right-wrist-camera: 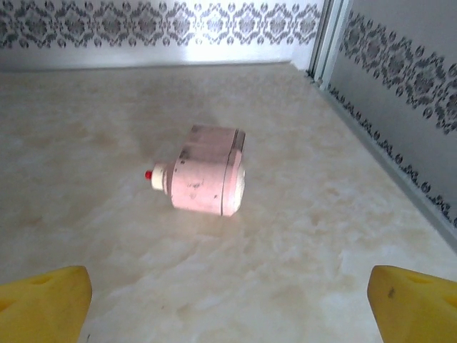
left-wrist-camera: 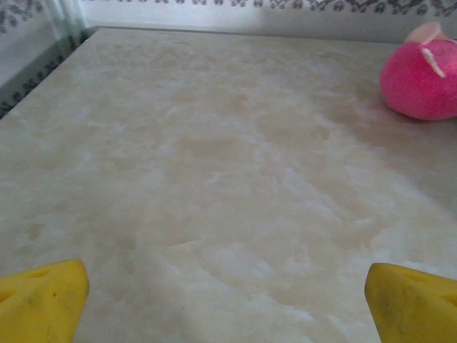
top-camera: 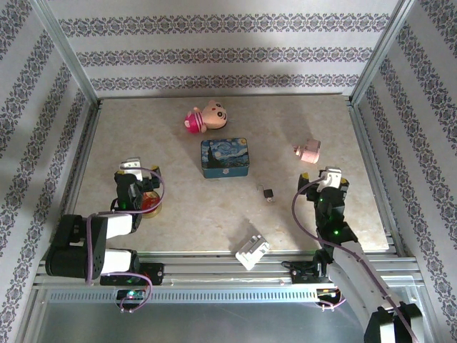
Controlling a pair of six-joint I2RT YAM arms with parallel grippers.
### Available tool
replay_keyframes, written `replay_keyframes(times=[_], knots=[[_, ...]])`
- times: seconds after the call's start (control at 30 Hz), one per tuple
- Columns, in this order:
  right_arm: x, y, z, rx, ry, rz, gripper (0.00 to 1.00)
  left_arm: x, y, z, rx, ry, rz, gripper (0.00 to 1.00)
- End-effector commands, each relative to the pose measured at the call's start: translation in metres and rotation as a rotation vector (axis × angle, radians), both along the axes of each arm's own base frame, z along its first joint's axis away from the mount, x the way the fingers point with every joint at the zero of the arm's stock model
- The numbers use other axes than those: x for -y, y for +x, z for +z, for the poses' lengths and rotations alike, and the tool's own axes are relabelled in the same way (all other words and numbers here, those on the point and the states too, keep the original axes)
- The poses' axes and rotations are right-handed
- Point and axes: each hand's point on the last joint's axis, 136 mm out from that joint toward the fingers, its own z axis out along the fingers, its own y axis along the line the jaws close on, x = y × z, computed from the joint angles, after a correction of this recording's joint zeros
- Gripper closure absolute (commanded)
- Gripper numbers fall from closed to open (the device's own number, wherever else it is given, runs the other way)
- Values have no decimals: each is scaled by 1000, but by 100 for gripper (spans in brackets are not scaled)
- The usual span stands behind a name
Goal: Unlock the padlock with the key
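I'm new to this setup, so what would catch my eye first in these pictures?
A blue painted tin sits mid-table, with a bright pink plush toy just beyond it. The tiny dark padlock lies nearer the arms, to the right of the tin.

Padlock (top-camera: 268,194) too small for detail; pink toy (left-wrist-camera: 421,78) cut by edge.
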Motion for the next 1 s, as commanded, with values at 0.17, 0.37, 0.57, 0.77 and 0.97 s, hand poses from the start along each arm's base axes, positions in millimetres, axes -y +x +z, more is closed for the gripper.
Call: replay_keyframes(times=[0.17,0.37,0.57,0.77,0.97], knots=[[8,11,7,105,17,7,2,8,24,9,139,-21,-128,1],[11,19,-2,107,29,15,2,11,33,5,127,-83,-214,1],[4,40,-5,95,22,79,2,31,43,0,56,-78,-335,1],[-4,67,-4,115,33,133,2,31,43,-1,53,-73,-327,1],[-15,86,-27,91,64,203,2,28,42,-1,61,-73,-307,1]])
